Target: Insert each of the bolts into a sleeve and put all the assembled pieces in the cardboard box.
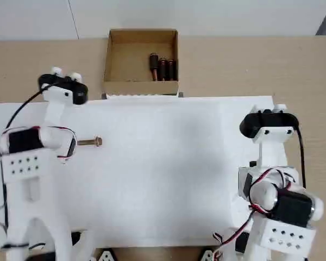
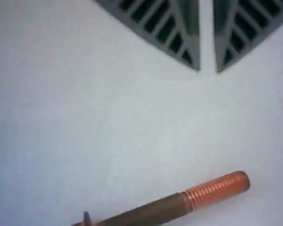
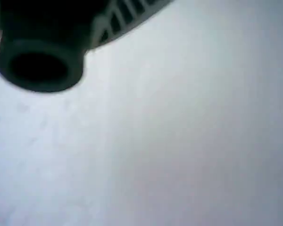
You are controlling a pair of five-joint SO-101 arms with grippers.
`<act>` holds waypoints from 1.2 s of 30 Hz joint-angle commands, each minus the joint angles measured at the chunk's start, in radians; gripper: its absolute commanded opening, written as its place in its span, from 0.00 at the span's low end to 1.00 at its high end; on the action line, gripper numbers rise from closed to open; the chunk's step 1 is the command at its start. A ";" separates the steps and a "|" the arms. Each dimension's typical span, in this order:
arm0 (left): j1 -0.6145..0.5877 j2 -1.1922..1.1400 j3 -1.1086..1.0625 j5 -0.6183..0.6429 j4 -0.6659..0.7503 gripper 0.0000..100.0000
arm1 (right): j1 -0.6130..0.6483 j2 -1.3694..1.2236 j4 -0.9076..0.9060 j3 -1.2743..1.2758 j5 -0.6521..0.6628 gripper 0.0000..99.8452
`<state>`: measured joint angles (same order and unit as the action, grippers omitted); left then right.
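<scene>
On the white sheet (image 1: 163, 179), short of the cardboard box (image 1: 113, 54) that holds three assembled pieces (image 1: 163, 68), the left arm (image 1: 53, 117) is folded low beside the one loose bolt (image 1: 90, 142). The step in hand is probably grasping it. The left gripper (image 2: 207, 68), narrowly parted and empty, should spread wider, straddle the plain shank crosswise and leave the threaded end free. The right gripper (image 3: 92, 33) hangs low over the sheet's opposite edge, seemingly pinching a black sleeve (image 3: 37, 66).
</scene>
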<state>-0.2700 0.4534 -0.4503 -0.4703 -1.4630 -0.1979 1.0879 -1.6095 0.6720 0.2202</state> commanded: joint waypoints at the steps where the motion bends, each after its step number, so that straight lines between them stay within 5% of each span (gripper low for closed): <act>1: -0.003 -0.075 0.104 -0.138 -0.011 0.01 | -0.013 0.007 0.051 0.009 0.014 0.00; 16: 0.031 -0.462 0.374 -0.667 -0.098 0.04 | -0.012 0.005 0.163 0.040 0.012 0.00; 21: 0.025 -0.534 0.418 -0.724 -0.112 0.12 | -0.012 0.005 0.186 0.049 0.012 0.00; 36: 0.095 -0.755 0.513 -0.764 -0.034 0.12 | -0.012 -0.024 0.186 0.049 0.014 0.00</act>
<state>-0.1811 -0.2892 0.0023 -1.2283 -1.5228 -0.1979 1.0664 -1.4484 0.7273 0.2232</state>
